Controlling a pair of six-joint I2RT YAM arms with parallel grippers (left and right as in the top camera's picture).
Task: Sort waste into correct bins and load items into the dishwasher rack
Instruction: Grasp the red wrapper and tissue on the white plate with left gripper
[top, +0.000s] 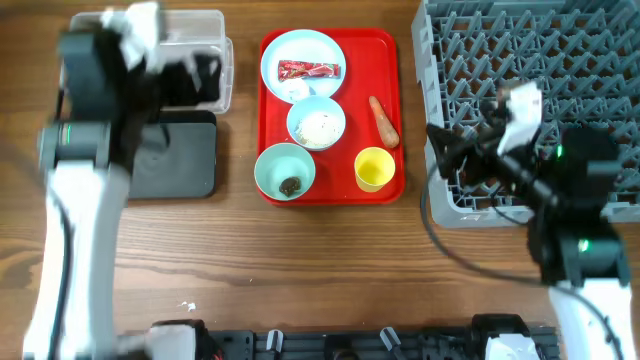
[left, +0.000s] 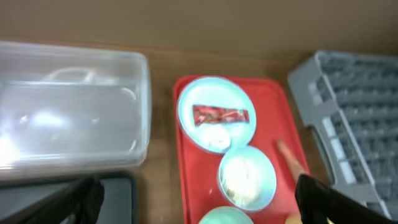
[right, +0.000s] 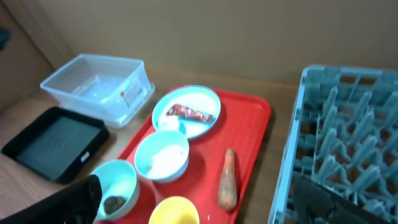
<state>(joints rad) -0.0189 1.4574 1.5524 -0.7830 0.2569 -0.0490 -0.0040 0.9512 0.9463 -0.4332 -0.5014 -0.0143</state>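
Observation:
On the flat red tray, a pale plate holds a red wrapper and a white tissue. One bowl holds rice, another a dark scrap. A yellow cup and a carrot piece lie beside them. My left gripper is open and empty over the clear tub, above the black tray. My right gripper is open and empty at the left edge of the grey rack. The right wrist view shows the carrot and cup.
The left arm hides much of the clear tub in the overhead view. Bare wooden table lies in front of the trays. The rack's upright pegs stand close to the right gripper.

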